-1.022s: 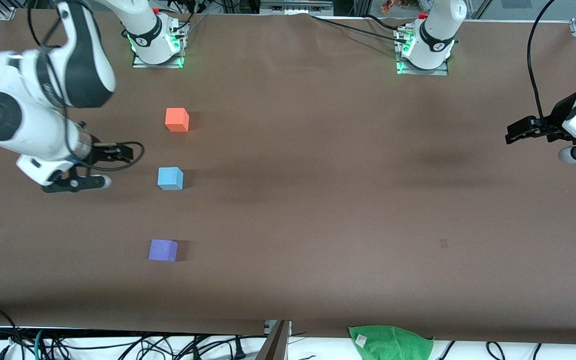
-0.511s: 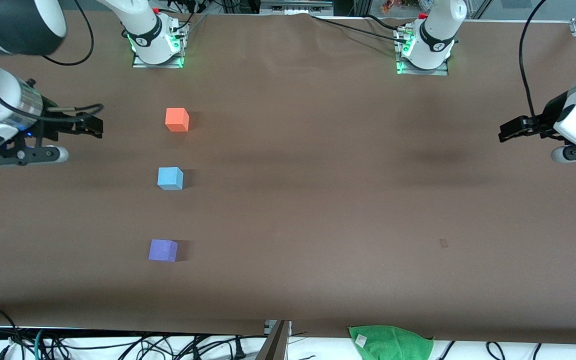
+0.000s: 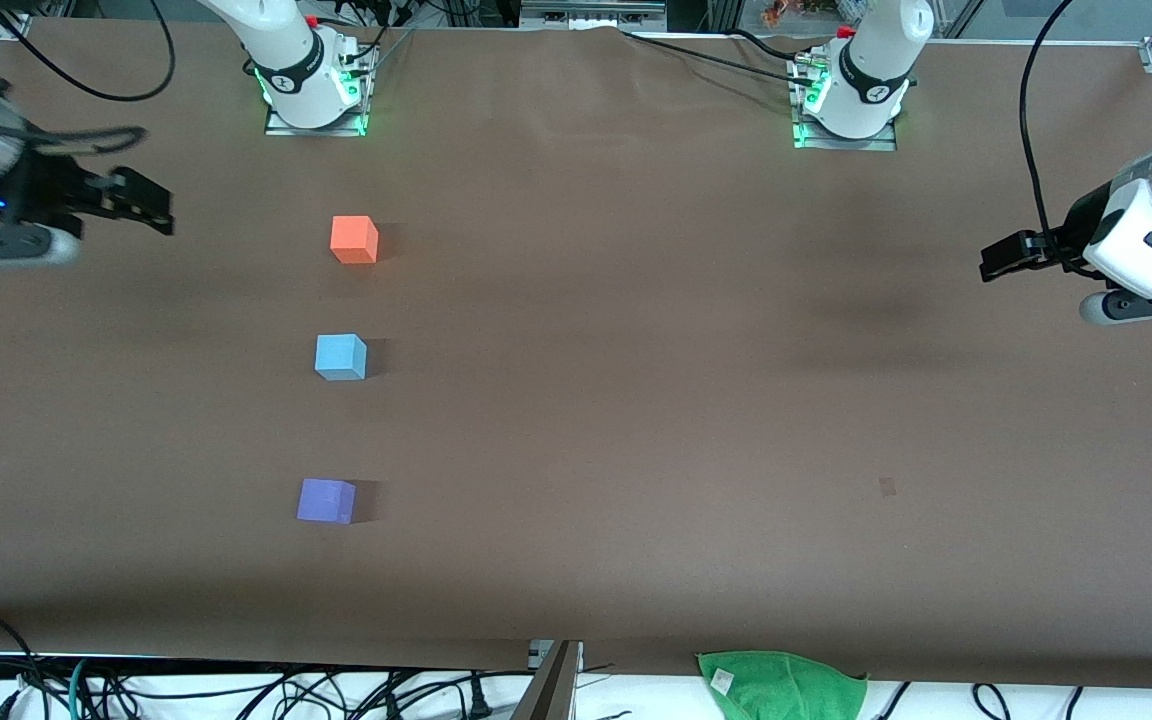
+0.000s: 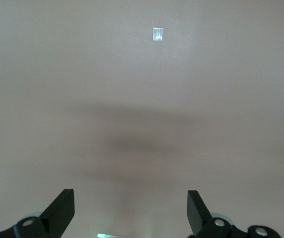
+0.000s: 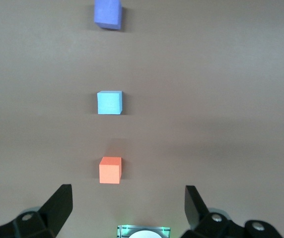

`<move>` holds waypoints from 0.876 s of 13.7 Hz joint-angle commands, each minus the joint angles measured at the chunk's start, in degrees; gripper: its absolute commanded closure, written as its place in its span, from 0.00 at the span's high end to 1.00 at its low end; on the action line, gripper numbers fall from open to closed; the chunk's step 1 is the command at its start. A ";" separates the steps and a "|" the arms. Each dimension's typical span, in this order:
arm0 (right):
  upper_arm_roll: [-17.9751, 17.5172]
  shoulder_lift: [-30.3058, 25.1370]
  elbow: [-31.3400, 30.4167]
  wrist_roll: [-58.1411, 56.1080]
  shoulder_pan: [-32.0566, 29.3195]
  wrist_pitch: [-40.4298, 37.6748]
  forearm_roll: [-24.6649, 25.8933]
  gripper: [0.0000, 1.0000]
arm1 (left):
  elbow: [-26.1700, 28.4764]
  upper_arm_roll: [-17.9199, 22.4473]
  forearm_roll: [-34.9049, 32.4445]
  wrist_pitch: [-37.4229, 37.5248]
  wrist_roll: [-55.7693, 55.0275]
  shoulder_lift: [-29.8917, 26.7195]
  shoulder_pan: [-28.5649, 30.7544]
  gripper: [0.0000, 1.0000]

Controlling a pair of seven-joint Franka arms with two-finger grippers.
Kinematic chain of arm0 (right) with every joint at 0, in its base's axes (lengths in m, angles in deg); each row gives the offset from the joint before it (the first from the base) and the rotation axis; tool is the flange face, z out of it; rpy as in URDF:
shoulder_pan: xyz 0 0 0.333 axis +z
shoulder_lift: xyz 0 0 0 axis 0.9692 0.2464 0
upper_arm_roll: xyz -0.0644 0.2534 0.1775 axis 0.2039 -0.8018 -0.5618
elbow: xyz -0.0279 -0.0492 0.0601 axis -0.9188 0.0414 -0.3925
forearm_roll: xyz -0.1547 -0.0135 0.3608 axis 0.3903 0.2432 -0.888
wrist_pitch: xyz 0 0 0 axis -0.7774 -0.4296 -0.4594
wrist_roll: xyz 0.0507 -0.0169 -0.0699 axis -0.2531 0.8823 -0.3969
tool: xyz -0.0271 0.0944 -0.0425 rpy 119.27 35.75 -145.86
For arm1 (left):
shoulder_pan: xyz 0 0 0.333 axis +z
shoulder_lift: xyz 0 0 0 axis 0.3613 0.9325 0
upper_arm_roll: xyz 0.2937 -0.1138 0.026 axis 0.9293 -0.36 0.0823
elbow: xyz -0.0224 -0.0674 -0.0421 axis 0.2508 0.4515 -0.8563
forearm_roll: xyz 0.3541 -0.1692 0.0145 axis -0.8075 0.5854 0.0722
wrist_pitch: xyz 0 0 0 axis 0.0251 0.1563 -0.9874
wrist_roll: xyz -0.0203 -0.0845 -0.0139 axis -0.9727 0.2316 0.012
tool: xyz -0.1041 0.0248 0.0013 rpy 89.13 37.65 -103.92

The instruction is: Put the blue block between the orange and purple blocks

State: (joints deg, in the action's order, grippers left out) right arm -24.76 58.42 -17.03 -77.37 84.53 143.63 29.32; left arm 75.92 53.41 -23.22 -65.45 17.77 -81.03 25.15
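Observation:
The three cubes lie in a row on the brown table toward the right arm's end. The orange block (image 3: pixel 354 240) (image 5: pixel 110 170) is farthest from the front camera. The blue block (image 3: pixel 340 357) (image 5: pixel 109 102) lies in the middle, and the purple block (image 3: pixel 326 501) (image 5: pixel 107 14) is nearest. My right gripper (image 3: pixel 151 202) (image 5: pixel 127 196) hangs open and empty over the table's edge at the right arm's end, apart from every cube. My left gripper (image 3: pixel 998 258) (image 4: pixel 131 198) hangs open and empty over bare table at the left arm's end.
The two arm bases (image 3: pixel 314 90) (image 3: pixel 848 100) stand at the table's edge farthest from the front camera. A green cloth (image 3: pixel 781 685) lies off the near edge. A small pale mark (image 3: pixel 887 487) (image 4: pixel 157 34) shows on the table cover. Cables run along the near edge.
My right gripper has drawn away from beside the blue block, out toward the right arm's end of the table. The left gripper has drifted slightly inward. The cubes have not moved.

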 commanded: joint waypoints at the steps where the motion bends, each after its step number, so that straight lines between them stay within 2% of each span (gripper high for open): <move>1: -1.19 -3.13 -3.05 -0.84 -1.68 0.10 -0.14 1.00 | 0.39 0.02 0.41 0.35 -0.45 -0.38 -0.02 1.00; 12: -0.05 -1.19 -1.91 -1.99 -1.94 -1.31 -0.06 1.00 | 0.39 -0.16 0.41 0.17 -0.80 -0.21 -0.10 1.00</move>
State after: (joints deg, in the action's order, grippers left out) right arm -24.58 57.34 -19.50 -78.53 83.23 143.23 29.34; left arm 75.95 53.40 -23.22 -65.45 17.69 -80.98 25.15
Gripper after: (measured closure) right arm 0.000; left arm 0.000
